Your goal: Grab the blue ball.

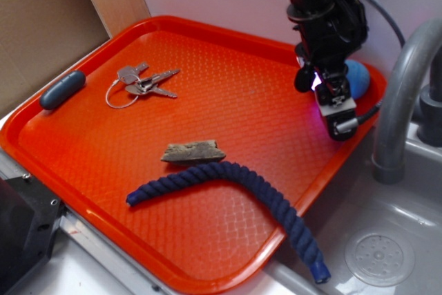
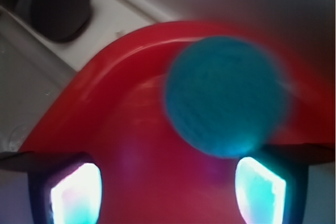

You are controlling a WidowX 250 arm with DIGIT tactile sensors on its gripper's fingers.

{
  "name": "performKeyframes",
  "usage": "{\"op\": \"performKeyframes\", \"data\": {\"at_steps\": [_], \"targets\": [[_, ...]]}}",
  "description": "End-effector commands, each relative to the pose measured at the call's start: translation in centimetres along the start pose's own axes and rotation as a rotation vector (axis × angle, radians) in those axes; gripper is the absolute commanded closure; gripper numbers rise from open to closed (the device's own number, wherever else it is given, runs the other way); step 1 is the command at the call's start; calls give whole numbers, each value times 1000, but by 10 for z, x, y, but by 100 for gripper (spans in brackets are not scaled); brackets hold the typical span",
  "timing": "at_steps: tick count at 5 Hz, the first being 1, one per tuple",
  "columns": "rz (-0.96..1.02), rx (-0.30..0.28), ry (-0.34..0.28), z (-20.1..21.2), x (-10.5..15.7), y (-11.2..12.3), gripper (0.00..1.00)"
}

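Note:
The blue ball (image 1: 358, 79) lies in the far right corner of the orange tray (image 1: 228, 101), partly hidden behind my gripper (image 1: 330, 98). In the wrist view the blue ball (image 2: 226, 95) is large and blurred, just ahead of the two glowing pads (image 2: 76, 195), nearer the right one. My gripper (image 2: 168, 192) is open, with only tray floor between its fingers. It hangs low over the tray, close in front of the ball.
On the tray lie a bunch of keys (image 1: 141, 84), a piece of wood (image 1: 193, 151), a dark navy rope (image 1: 235, 195) and a blue-grey capsule (image 1: 62, 89) on the left rim. A grey faucet (image 1: 407, 88) and a sink (image 1: 387, 240) stand right of the tray.

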State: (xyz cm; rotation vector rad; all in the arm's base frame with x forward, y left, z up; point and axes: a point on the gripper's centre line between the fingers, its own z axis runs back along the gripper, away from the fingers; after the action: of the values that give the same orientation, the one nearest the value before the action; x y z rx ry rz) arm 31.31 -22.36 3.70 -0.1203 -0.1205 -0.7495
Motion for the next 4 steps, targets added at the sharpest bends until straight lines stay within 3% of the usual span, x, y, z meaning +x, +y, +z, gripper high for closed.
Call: {"op": "performKeyframes", "data": {"at_steps": [1, 2, 3, 4], "targets": [[150, 16, -126, 26, 2, 2, 0], [189, 50, -141, 35, -4, 10, 0], [234, 24, -209, 52, -15, 16, 0], [287, -71, -274, 56, -17, 20, 0]]}}
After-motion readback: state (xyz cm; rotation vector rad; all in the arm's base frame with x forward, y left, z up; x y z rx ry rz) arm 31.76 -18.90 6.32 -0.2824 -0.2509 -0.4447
